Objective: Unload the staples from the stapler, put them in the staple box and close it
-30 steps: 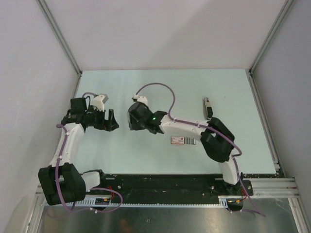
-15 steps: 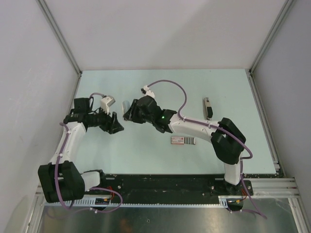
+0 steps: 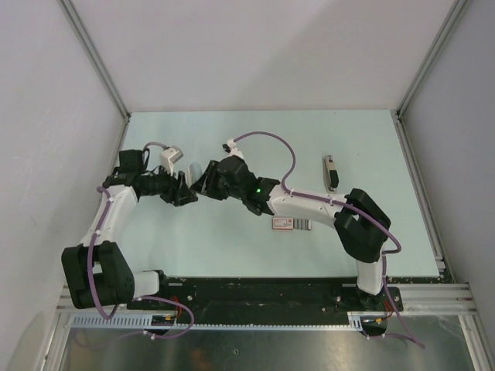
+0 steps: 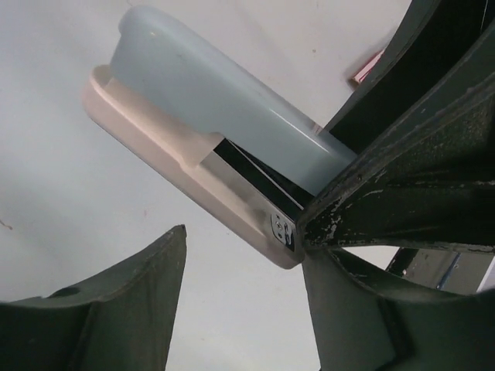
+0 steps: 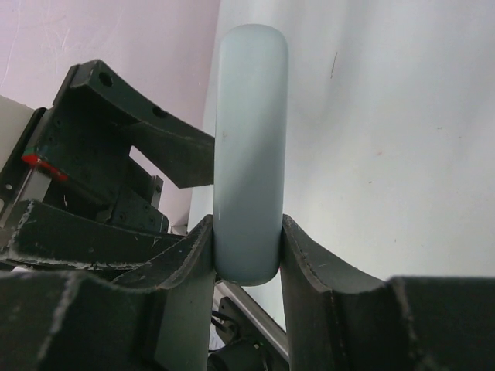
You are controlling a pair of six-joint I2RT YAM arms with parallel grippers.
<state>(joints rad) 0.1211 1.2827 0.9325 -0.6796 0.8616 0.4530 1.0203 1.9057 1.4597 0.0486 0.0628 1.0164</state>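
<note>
Our right claw (image 5: 246,232) pinches the stapler (image 5: 249,139), which points to 12 o'clock in its wrist view; our left claw (image 4: 244,251) stands spread about the stapler's end.

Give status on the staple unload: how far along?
Done: the stapler is clamped in the right end effector. In hand: the left end effector stands open around its metal-tipped end, one finger against it, the other apart. Left: no staples show outside it, so the unloading itself looks not yet done.
</note>
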